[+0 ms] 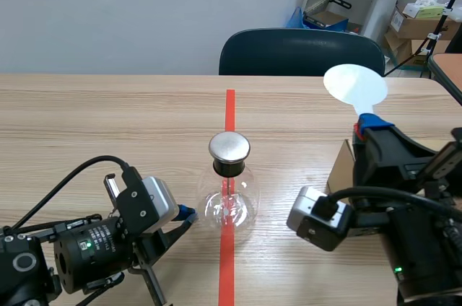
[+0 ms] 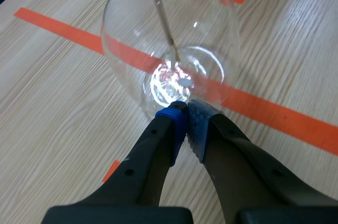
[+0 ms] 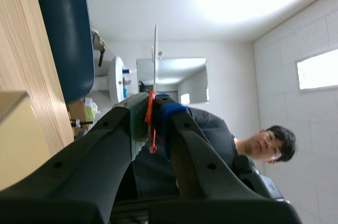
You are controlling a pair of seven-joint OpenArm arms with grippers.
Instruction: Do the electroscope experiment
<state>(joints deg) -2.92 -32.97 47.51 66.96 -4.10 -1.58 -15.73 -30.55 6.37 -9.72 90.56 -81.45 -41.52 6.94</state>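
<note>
A clear round glass flask (image 1: 229, 203) stands at the middle of the pale wooden bench (image 1: 86, 118), right on the orange-red tape line. A black stopper (image 1: 229, 167) plugs its neck, topped by a flat round metal cap (image 1: 229, 146). A thin metal rod (image 2: 162, 15) hangs down inside the glass.

The left claw (image 2: 185, 109) lies low on the bench just left of the flask, its two pads pressed together with nothing between them. The tips seem to touch the flask's lower wall, though the glare on the glass leaves contact unsure.

The right claw (image 1: 367, 127) is raised at the right of the scene, well apart from the flask. It is clamped on the orange-red handle end (image 3: 150, 123) of a white round paddle (image 1: 355, 86). The paddle stands up above the fingers, farther than the metal cap and to its right. In the right wrist view it shows edge-on as a thin line.

A tan cardboard box (image 1: 339, 169) sits on the bench beside the right arm. A dark blue chair back (image 1: 302, 52) stands at the far edge. A person in dark clothing (image 3: 216, 126) shows in the right wrist view, beyond the claw.
</note>
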